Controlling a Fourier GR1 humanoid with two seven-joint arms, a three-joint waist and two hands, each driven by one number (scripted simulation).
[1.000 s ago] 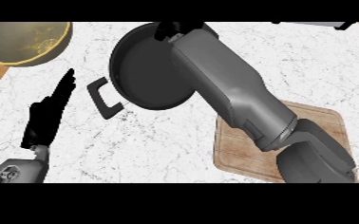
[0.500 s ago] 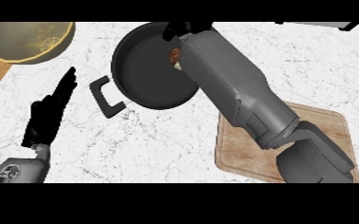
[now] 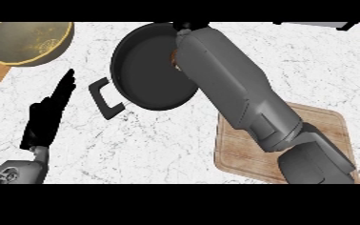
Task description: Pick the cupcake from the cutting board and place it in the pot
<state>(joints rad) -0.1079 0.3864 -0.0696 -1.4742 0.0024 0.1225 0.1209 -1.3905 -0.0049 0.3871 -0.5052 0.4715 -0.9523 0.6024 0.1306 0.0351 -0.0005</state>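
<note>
The black pot (image 3: 147, 69) lies on the counter at upper middle, its side handle (image 3: 105, 99) pointing lower left. My right forearm reaches across the pot's right half, and only a dark bit of my right hand (image 3: 191, 25) shows at the pot's far rim. A small brown sliver of the cupcake (image 3: 174, 60) peeks out from under the forearm's left edge, over the pot's inside. The rest of it is hidden. The wooden cutting board (image 3: 325, 124) at lower right carries nothing that I can see. My left hand (image 3: 48, 117) rests open at the left, fingers up.
A yellow bowl (image 3: 32, 43) stands at the top left corner. A dark object's edge (image 3: 337, 25) shows at the top right. White marbled counter (image 3: 147, 148) lies between my left hand and the board.
My right arm has moved a little further toward the pot's far rim. The cupcake's brown edge, seen a moment ago, still shows beside the forearm. The left hand has not moved.
</note>
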